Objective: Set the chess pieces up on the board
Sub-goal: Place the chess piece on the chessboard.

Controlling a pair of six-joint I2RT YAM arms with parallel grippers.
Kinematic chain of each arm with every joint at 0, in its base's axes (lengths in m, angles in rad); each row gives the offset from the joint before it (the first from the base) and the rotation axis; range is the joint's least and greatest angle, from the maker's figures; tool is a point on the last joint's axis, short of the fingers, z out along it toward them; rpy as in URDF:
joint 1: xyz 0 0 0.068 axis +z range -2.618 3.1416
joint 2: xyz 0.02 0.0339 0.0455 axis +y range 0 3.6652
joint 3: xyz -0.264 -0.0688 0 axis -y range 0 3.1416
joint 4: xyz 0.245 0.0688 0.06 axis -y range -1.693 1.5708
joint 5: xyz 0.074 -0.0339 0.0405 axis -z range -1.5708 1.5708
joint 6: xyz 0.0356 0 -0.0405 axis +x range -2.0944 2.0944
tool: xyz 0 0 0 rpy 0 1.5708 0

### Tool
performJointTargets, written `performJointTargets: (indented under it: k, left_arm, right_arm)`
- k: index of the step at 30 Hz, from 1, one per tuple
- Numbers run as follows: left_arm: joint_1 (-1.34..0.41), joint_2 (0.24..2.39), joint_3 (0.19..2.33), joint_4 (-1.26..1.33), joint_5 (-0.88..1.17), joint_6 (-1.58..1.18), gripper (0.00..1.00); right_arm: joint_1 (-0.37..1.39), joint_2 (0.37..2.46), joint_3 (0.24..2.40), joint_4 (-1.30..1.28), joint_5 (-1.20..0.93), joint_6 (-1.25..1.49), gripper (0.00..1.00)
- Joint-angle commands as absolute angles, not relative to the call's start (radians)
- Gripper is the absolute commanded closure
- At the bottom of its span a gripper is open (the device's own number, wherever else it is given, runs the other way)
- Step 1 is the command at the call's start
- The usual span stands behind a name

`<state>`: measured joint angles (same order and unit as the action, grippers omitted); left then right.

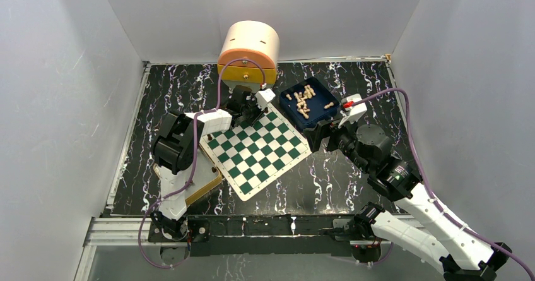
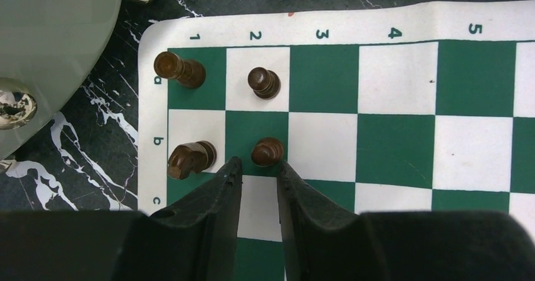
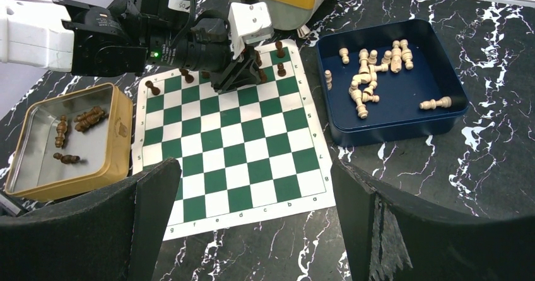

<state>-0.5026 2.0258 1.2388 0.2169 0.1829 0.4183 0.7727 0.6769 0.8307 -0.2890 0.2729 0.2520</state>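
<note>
Working a corner of the board (image 2: 391, 79) with the left gripper (image 2: 259, 167): standing narrow, only a slim gap between the fingers, apparently clamping nothing. Finding a dark pawn (image 2: 267, 151) upright just ahead of the tips, in line with that gap; not being able to tell whether the pads are brushing it. Noting a knight (image 2: 191, 159) just left of the left finger, and a rook (image 2: 180, 69) and a second pawn (image 2: 264, 83) one row further ahead. Hanging the right gripper (image 3: 255, 230) spread wide and empty, with more dark pieces (image 3: 88, 118) in the tan tray (image 3: 120, 161) ahead to its left and pale pieces (image 3: 366, 85) in the blue tray (image 3: 391, 132) ahead to its right.

Judging the chessmen as light, rigid, smooth turned wood: tipping easily, rolling once down, slipping in a loose pinch. Taking each by the narrow waist under the head, squeezing gently, lowering straight down, opening only slightly to avoid knocking neighbours.
</note>
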Motion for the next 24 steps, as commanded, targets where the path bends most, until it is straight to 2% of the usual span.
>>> performJointTargets:
  k: [1,24]
  left_arm:
    - [-0.505,2.019,1.255,0.226,0.166,0.438,0.75]
    - [-0.505,2.024,1.257,0.233,0.156,0.432,0.75]
  right_arm:
    - [0.772,0.673,0.870,-0.232,0.268,0.254,0.01]
    - [0.772,0.675,0.873,-0.233,0.250,0.262,0.01]
